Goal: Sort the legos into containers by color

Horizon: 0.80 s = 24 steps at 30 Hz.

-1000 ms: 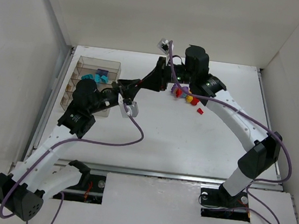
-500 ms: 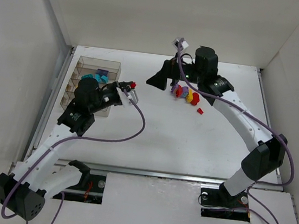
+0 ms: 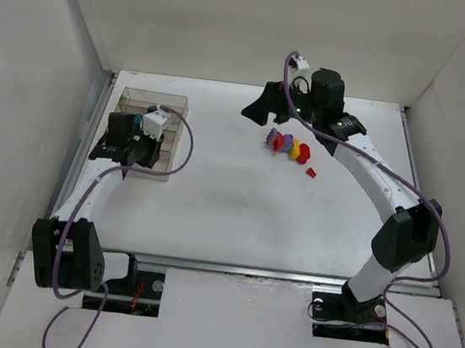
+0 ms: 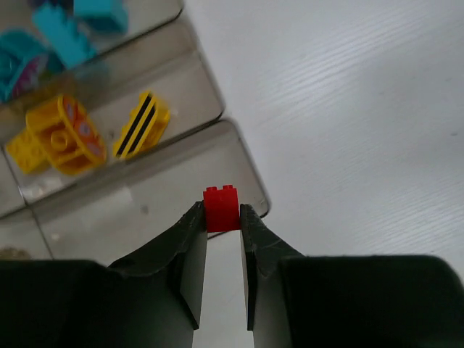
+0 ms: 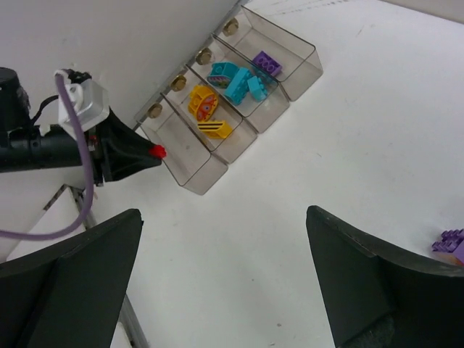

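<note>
Left tool (image 4: 221,215) pinches a red brick (image 4: 221,206) over the tray's (image 4: 138,199) end compartment.

1. Directly under the left gripper (image 4: 221,211), the tray's end compartment (image 4: 138,210) has a bare floor, bounded by thin clear walls.
2. Ahead and left of it, yellow bricks (image 4: 61,135) occupy the next compartment (image 4: 190,85).
3. To its right lies open counter (image 4: 362,116).
4. Bare counter spans the gap between the right gripper's (image 5: 223,243) spread fingers (image 5: 72,290); a brick cluster (image 5: 451,241) sits off to its right.

red brick (image 4: 220,208), yellow brick (image 4: 141,125) (black stripes); cyan bricks (image 4: 64,40)
</note>
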Motion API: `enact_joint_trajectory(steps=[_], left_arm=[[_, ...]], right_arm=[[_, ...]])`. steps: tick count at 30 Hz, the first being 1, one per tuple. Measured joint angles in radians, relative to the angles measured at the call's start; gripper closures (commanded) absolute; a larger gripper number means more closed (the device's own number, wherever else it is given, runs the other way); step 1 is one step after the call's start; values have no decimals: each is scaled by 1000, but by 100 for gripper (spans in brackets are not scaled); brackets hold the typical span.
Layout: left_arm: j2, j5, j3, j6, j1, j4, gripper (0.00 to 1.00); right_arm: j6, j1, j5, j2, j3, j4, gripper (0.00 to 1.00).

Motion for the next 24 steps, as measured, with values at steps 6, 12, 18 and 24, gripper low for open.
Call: enact_joint_trajectory(steps=[6,12,18,24], left_arm=[[76,9,0,-35,156,-57,100],[160,16,10,-52,162,-27,88],[273,3,10,-57,165,-7,62],[279,-8,30,-47,164,-2,27]], right_arm=[[0,-26,-33,112,77,-8,0],[-1,-67,-75,184,166,-19,0],[-8,-105,-75,215,222,-69,0],[-45,-136,14,216,224,-146,0]])
